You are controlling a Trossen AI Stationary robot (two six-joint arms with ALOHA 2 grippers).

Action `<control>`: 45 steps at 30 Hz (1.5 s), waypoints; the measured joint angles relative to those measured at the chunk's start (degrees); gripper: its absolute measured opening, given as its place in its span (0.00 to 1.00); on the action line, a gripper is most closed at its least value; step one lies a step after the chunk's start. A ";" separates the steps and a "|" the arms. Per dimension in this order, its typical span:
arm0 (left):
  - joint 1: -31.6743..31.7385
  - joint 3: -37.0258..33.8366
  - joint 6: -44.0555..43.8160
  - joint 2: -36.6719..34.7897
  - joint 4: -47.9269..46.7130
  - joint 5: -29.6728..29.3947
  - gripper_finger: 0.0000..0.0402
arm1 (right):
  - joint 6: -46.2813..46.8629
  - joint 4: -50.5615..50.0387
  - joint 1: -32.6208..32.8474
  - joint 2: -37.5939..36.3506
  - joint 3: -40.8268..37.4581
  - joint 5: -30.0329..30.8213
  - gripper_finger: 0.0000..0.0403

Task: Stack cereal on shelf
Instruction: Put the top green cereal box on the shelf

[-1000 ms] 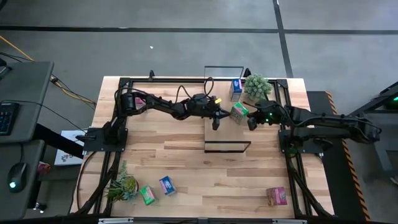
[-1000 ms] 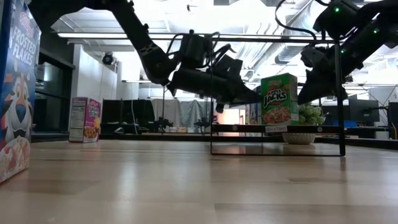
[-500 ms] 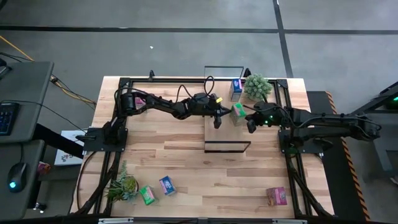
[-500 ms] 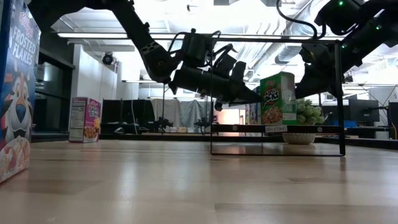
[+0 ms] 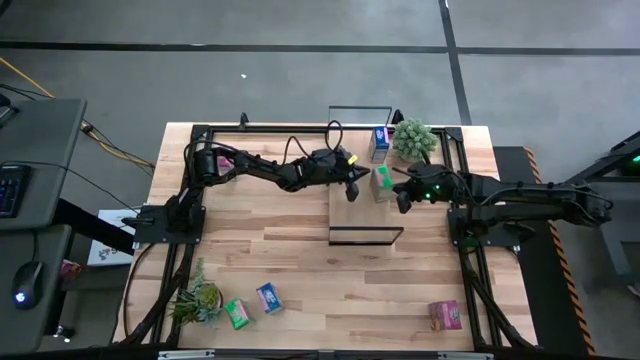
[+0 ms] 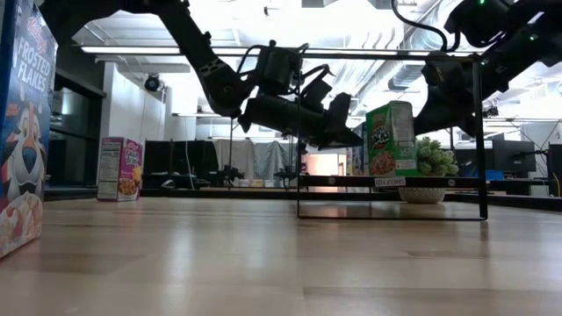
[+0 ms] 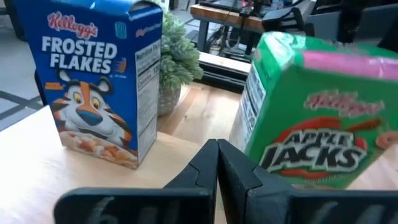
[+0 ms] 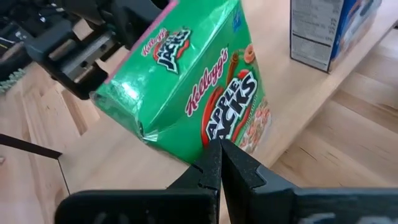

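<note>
Atop the light-wood plank shelf (image 5: 352, 205) a green cardboard Apple Jacks cereal box (image 5: 382, 183) stands upright, long axis vertical; left end effector (image 5: 352, 189) and right end effector (image 5: 402, 198) both clenched empty beside it

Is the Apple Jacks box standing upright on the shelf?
Upright: the Apple Jacks box stands on its base on the shelf, sides near vertical.

Bright even overhead light, backlit low view, blurred wrist foregrounds.

Both arms are dark, slim and jointed, with black cables looping along the links. The left hand (image 5: 352, 186) carries a yellow tag; the right hand (image 5: 402, 192) shows small green lights behind it.
</note>
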 joint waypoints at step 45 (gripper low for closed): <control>1.87 0.00 2.25 0.00 -1.23 14.75 0.00 | 0.11 0.34 0.00 -0.02 0.00 -1.64 0.00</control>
